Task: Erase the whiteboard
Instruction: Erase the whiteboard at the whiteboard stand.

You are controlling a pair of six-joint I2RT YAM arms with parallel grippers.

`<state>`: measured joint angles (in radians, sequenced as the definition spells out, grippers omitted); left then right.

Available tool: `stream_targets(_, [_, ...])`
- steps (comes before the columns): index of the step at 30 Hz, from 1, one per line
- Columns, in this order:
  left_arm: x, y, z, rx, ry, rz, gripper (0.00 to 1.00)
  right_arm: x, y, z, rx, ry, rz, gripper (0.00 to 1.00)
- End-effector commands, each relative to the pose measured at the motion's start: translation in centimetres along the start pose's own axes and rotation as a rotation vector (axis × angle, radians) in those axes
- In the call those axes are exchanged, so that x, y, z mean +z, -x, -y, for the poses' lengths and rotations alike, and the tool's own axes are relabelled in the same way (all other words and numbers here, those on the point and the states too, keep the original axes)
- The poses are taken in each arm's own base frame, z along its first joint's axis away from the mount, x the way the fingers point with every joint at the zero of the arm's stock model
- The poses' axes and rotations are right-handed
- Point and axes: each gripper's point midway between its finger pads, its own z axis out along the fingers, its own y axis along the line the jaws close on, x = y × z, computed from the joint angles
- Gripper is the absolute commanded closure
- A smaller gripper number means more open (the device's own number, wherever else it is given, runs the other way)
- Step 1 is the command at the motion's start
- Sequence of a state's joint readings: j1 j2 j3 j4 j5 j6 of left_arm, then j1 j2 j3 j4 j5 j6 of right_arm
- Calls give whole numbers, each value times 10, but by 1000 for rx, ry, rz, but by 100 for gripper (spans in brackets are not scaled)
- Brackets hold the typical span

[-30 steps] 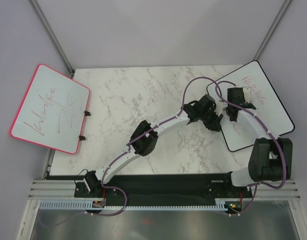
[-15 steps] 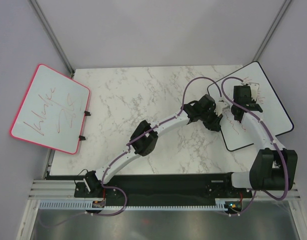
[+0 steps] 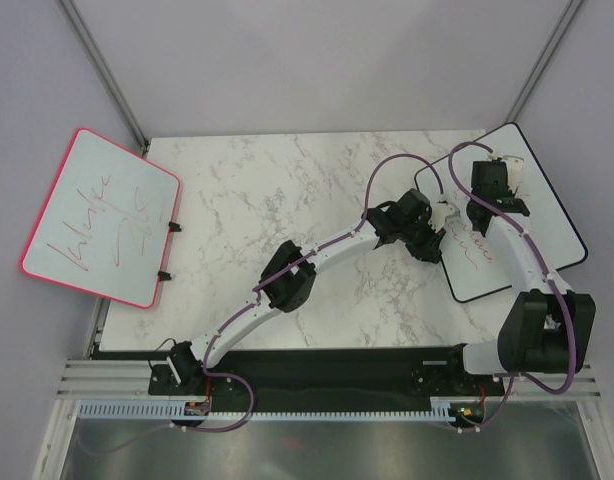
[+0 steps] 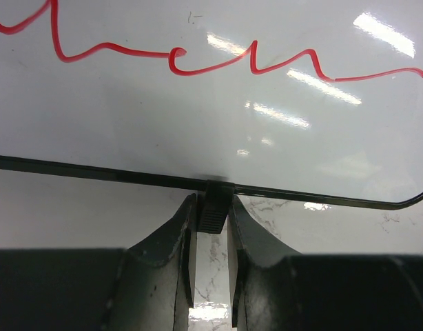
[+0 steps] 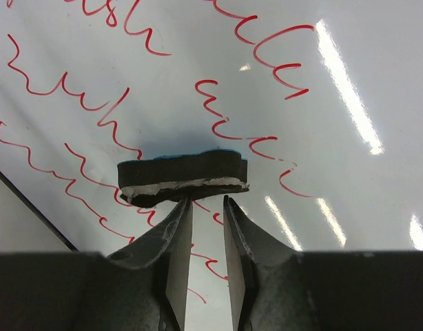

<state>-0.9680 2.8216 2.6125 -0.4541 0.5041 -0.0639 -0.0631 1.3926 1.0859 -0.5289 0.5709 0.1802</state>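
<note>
Whiteboard (image 3: 557, 215) with red writing (image 5: 94, 103) lies at the far right corner of the marble counter (image 3: 287, 190), its black edge tab (image 4: 215, 210) pinched by the left claw (image 4: 212, 200), while the right claw (image 5: 207, 200) is released, fingers apart, just behind the eraser (image 5: 182, 178) resting on the board.
</note>
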Motion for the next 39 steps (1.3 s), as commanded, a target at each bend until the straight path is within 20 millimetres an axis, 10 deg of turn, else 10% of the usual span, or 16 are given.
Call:
stream_targets(1, [3,-18,-17,-71,34,-35,98,0,20,-6,64,23,35,65])
stream_targets(17, [3,-18,-15,-65,24,-36,98,26,34,0,95,-84,33,54])
stream_targets(22, [3,-18,-15,-66,19,-37,98,25,35,8,93,-127,43,37])
stream_targets(39, [3,-18,-14,-70,12,-37,98,31,32,5,81,-70,53,50])
